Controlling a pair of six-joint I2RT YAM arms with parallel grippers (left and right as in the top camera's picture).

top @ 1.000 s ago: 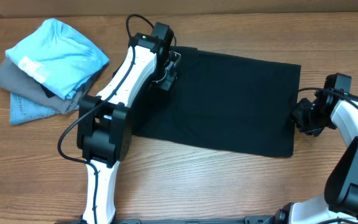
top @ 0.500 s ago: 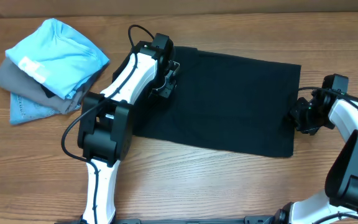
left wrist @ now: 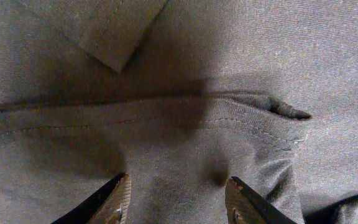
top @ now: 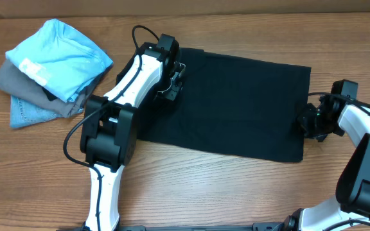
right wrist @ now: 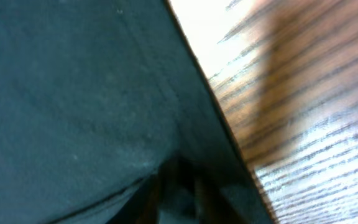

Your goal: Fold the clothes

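Observation:
The clothes, a black T-shirt, lie flat as a rectangle across the middle of the table. My left gripper presses down on the shirt's left part. In the left wrist view the left gripper stands open, its ribbed fingers either side of a low hump of fabric below a stitched hem. At the shirt's right edge is my right gripper. The blurred right wrist view shows the right gripper with narrow jaws pinching the dark cloth beside bare wood.
A pile of other garments sits at the far left: a light blue shirt on top, a grey garment under it and a denim piece at the bottom. Bare wooden table runs along the front.
My right gripper has slid a little left onto the shirt's right edge and its jaws have narrowed on the cloth. The left gripper has barely shifted and stays as wide as before.

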